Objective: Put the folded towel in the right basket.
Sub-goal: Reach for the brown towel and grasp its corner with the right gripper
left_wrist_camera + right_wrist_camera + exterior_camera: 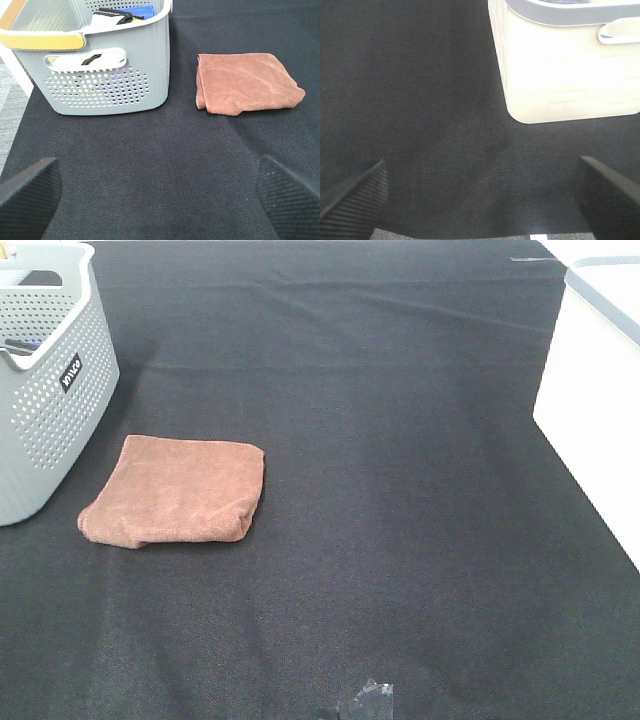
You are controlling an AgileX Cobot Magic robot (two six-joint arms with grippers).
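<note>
Standing by the table, I see the folded towel [175,490] lying flat on the black cloth [400,540], far over on the left side. It is just beside the grey basket [45,370] but not touching it. The right basket [600,410], the white one, sits at the opposite edge, well apart from the towel, with open cloth between them. The left gripper [157,175] hangs low over the cloth with its jaws spread wide and nothing between them. From its wrist view the towel lies ahead of the fingertips and off to the side away from the grey basket. The right gripper [481,170] is also spread wide and empty. It faces the white basket, which is near it, and no towel shows in its wrist view. The left arm looks clearly the nearer one to the towel, and the right arm the nearer one to the goal. The towel's longer side runs roughly across the table from left to right, so I judge a pinch across its shorter width would suit best. The carry then has to cross the whole table rightward, or the towel has to pass to the other arm. Nothing has been picked up yet.
</note>
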